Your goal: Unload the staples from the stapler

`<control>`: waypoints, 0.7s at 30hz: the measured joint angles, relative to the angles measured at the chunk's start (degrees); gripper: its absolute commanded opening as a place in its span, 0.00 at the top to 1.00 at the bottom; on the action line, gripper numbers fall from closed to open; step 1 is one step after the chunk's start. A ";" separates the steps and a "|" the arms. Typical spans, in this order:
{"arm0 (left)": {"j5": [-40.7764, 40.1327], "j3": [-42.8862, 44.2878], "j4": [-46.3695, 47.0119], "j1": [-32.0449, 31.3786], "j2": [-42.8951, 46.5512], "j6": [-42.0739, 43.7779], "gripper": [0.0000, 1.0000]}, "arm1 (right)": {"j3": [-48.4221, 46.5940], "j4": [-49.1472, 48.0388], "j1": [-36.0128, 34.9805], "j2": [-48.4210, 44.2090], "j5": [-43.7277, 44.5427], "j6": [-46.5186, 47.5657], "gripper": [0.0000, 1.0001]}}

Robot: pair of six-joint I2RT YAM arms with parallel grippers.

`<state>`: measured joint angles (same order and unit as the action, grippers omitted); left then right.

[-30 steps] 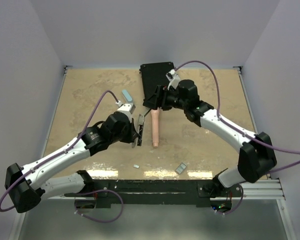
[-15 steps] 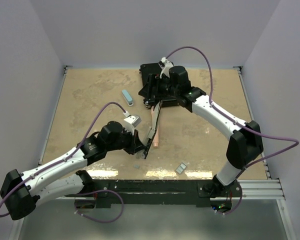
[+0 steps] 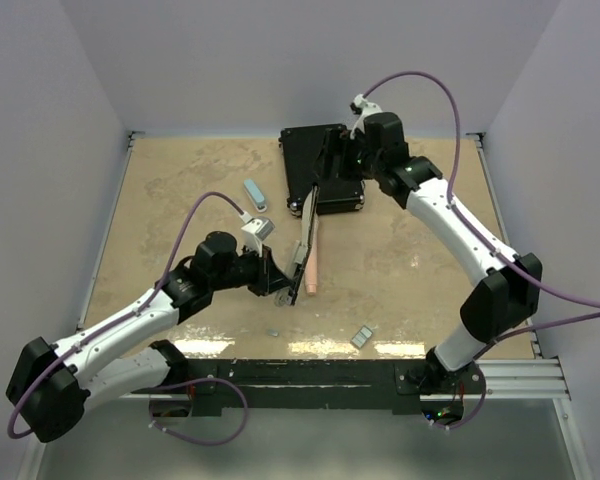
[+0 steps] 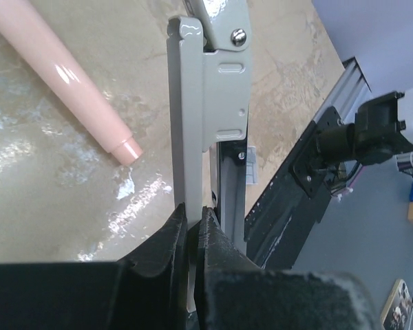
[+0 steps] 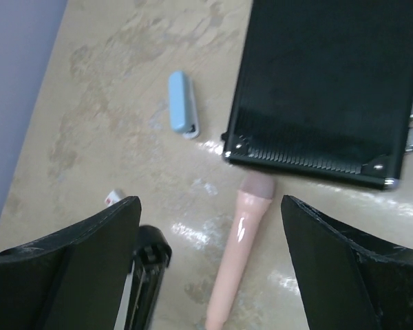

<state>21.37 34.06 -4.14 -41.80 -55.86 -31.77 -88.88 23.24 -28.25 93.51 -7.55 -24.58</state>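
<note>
a pale pink glossy rod (image 3: pixel 310 262) lies flat on the tan table (image 3: pixel 180 200). the long grey and black stapler is held up above the table, and the left gripper (image 4: pixel 193 214) is clamped on the stapler's near end, fingers pinched tight against it. the right gripper (image 5: pixel 210 206) hangs near the rod's far end, fingers spread wide, holding nothing. the staples (image 3: pixel 362 337), small silvery-grey blocks, rest on the table past the rod's near end, off to its right. a smaller grey piece (image 3: pixel 273 332) lies off to its left. a black rectangular case (image 3: pixel 315 160) sits just beyond the rod's far end, and a small light blue oblong object (image 5: pixel 181 103) lies left of that end.
</note>
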 measured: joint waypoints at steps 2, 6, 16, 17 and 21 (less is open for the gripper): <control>0.68 -0.22 0.81 1.60 -0.81 -0.72 1.00 | -1.77 1.70 0.68 -1.16 3.26 1.09 0.12; 3.19 -1.16 3.37 2.95 -2.27 -3.26 1.00 | -1.55 3.72 1.29 -6.75 5.99 2.71 0.18; 3.69 -2.03 7.08 3.28 -0.72 -10.14 1.00 | 25.90 -10.25 0.28 -23.50 -10.69 -4.81 0.22; 3.28 -2.03 7.08 3.32 -0.55 -10.67 1.00 | 28.30 -11.56 -0.09 -23.71 -11.65 -6.38 0.23; 1.81 -2.03 7.06 3.54 -0.44 -12.24 1.00 | 33.77 -15.80 -2.08 -23.91 -12.63 -11.19 0.25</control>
<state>23.18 32.03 2.92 -38.26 -56.29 -44.01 -55.11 7.44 -30.33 69.60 -20.18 -35.77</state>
